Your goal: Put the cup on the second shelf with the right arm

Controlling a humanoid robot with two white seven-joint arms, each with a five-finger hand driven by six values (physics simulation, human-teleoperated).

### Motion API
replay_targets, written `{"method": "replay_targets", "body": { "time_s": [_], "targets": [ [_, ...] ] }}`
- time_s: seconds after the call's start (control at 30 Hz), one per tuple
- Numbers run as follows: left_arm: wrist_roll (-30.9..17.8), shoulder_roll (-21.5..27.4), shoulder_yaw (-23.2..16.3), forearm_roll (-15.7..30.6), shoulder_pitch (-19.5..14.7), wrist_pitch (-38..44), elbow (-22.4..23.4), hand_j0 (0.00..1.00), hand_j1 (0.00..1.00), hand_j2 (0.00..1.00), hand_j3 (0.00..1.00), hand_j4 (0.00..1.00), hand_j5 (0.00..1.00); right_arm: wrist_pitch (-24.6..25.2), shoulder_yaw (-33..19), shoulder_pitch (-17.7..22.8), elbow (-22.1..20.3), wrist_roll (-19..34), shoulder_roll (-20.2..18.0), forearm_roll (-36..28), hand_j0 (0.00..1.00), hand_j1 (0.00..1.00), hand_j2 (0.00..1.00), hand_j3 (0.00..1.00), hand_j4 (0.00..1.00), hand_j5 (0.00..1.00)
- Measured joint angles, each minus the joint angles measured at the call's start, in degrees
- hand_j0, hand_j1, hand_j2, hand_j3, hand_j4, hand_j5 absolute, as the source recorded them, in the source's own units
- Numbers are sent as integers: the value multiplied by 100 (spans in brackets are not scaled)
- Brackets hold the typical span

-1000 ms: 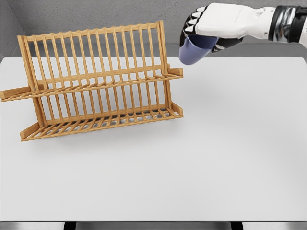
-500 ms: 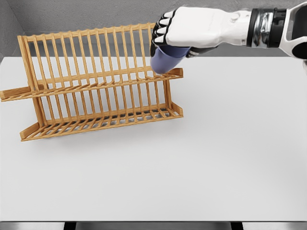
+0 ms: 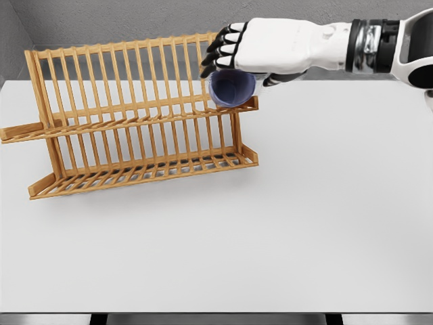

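A white table [image 3: 325, 223] is lying under a grey wall. On its left, a wooden rack [image 3: 135, 115] is standing. The cup [image 3: 231, 88] is tipping onto the upper shelf's right end, with the right hand [image 3: 260, 47] open above it. Level it before moving away.

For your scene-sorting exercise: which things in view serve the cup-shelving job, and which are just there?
Job: cup; rack, upper shelf; right hand, over the cup.
Just there: white table; grey wall.
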Motion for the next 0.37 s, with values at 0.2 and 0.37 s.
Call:
{"method": "replay_targets", "body": {
  "time_s": [0.2,0.37],
  "targets": [
    [0,0,-1,0,0,0,0,100,100,100,100,100,100,-53,-2924,3109,383,-2,-846,-44,100,100,100,100,100,100],
    [0,0,1,1,0,0,-3,100,100,100,100,100,100,-98,-4354,4711,585,2,-511,17,100,100,100,100,100,100]
  ]
}}
